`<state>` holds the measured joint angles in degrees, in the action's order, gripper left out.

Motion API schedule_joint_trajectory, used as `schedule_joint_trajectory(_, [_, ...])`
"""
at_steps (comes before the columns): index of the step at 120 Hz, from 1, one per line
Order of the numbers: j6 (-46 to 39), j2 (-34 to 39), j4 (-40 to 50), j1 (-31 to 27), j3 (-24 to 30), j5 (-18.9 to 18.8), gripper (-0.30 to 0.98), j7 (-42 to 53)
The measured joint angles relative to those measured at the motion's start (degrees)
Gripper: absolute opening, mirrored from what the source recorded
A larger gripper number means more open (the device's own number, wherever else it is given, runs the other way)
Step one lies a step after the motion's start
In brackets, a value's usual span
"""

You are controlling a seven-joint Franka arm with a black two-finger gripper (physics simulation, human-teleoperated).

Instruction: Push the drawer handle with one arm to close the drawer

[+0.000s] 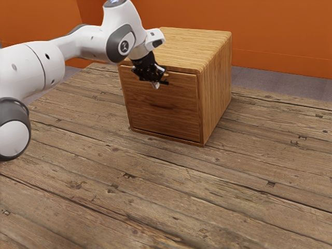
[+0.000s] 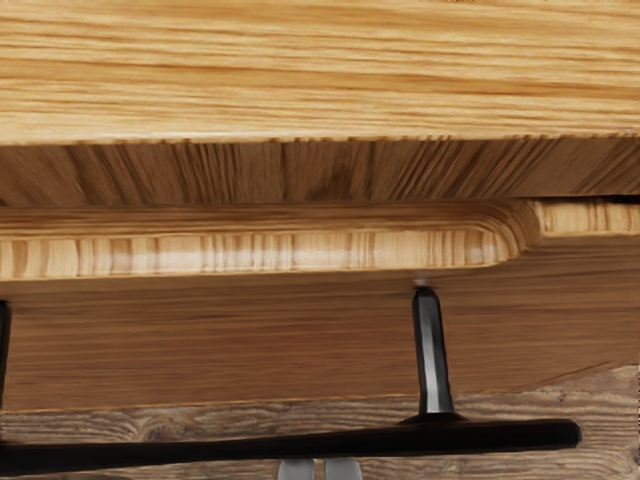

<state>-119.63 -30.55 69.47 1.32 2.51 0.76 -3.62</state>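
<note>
Exterior view — tool (image 1: 156, 85), closed up — beside drawer handle (image 2: 300, 445).

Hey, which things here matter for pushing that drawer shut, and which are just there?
For the job:
- gripper
- black handle
- drawer front
- wooden cabinet that houses the drawer

Just there:
- planked surface under the cabinet
- orange wall
- grey floor by the wall
</note>
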Motion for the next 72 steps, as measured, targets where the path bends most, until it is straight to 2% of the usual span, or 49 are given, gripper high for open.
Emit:
schedule_joint_trajectory(14, [0.11,0.18,0.4,0.21,-0.09,-0.34,-0.1,0.08])
schedule_joint_trajectory(21, [0.59,4.58,5.76,3.02,-3.31,-0.15,-0.1,0.04])
schedule_joint_trajectory(28, [1.55,13.25,15.87,12.65,-13.48,0.67,-0.1,-0.13])
schedule_joint_trajectory(35, [3.78,21.13,23.02,24.62,-24.84,1.31,-0.1,-0.32])
schedule_joint_trajectory(43, [8.02,28.49,25.83,31.36,-30.22,1.5,0.04,-0.68])
schedule_joint_trajectory(58, [19.63,34.6,16.63,33.83,-31.61,-0.25,0.3,-1.67])
schedule_joint_trajectory(72, [29.34,37.2,10.93,32.92,-31.51,-2.22,0.46,-2.08])
